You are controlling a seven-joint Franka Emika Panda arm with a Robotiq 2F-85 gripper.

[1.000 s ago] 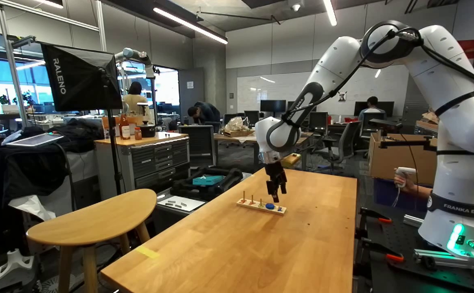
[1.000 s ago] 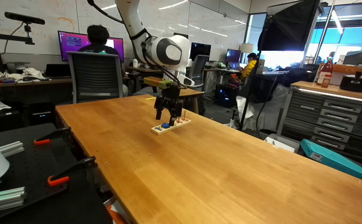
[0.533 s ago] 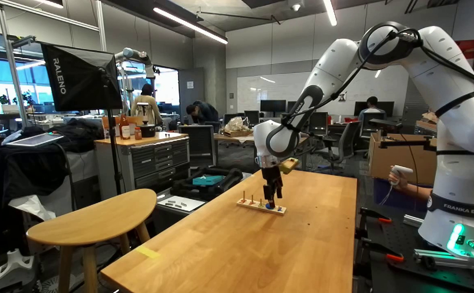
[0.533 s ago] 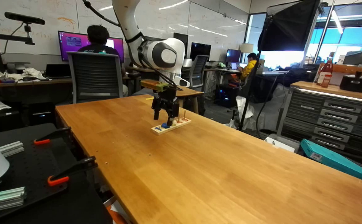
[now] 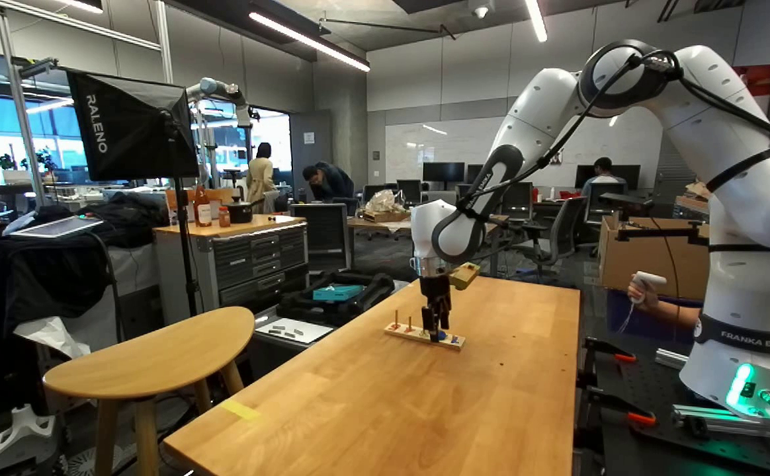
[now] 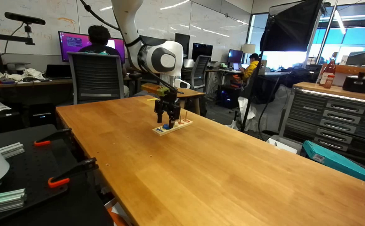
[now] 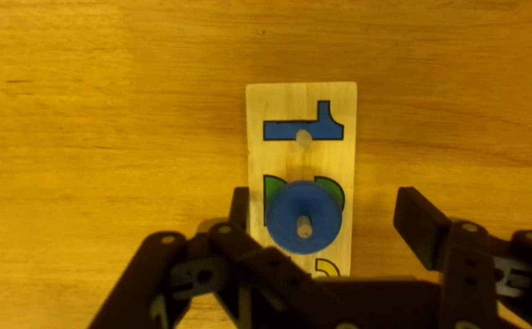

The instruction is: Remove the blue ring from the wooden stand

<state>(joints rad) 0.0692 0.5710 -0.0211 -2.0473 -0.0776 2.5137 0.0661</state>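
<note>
The blue ring (image 7: pixel 289 205) sits around a short peg on the wooden stand (image 7: pixel 275 98), over a green number. It also shows in both exterior views (image 5: pixel 442 336) (image 6: pixel 166 126), partly behind a finger. The pale stand (image 5: pixel 399 334) (image 6: pixel 160 134) lies flat on the table, with other pegs standing upright. My gripper (image 7: pixel 323 208) is open and points down over the ring. In the wrist view the left finger is beside the stand's left edge; the right finger is farther out, past its right edge. Both exterior views show the gripper (image 5: pixel 439 332) (image 6: pixel 166 124) low over the stand.
The long wooden table (image 5: pixel 385 410) carries the stand near its far part. Taller pegs (image 5: pixel 396 317) rise at one end of the stand. Black clamps with orange tips (image 6: pixel 58 182) sit beside the table on the robot's side. A wooden stool (image 5: pixel 153 357) stands beside the table.
My gripper has come down over the blue ring and shifted slightly along the stand toward the taller pegs, turning more upright. The fingers stay open; the stand and ring have not moved.
</note>
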